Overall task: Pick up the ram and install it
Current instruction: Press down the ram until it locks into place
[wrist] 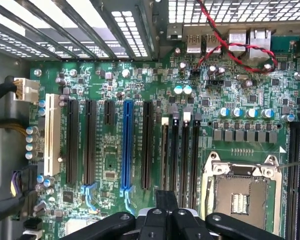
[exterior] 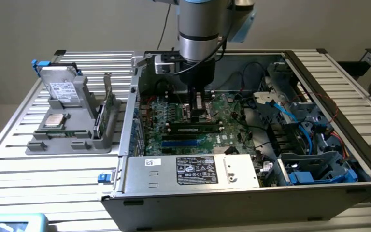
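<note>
Gripper [exterior: 198, 112] is down inside the open PC case [exterior: 237, 203], hanging over the motherboard [exterior: 172, 121] w/ the arm coming in vertical from above, prob so it clears the case walls and cables. Jaws are fully shut, and I see nothing pinched between them in either view. In the wrist view the closed gripper [wrist: 165, 197] sits over the board near the empty CPU socket [wrist: 240, 197] and the row of expansion slots incl. the blue slot [wrist: 128, 145], no stick in it. The ram [exterior: 195, 129] is on the mobo in the exterior view: dark stick w/ a small white label, lying along a memory slot just beside the fingertips, between them and the power supply [exterior: 192, 169], with the blue expansion slot near it still empty. It looks lined up w/ the slot, so I'd judge it's placed. I can't tell if it's fully seated or the end latches are closed, or if the tips touch it. Shut jaws near the stick could be for pressing it down w/ a blunt tip, but that's a guess. Off to the exterior view's left, the gray fixture tray [exterior: 50, 142] on the slatted table [exterior: 44, 183] holds the other parts upright or flat in their own pockets: hard drive [exterior: 63, 87], processor chip [exterior: 55, 121], expansion card [exterior: 110, 104]. All well apart from the gripper.
</note>
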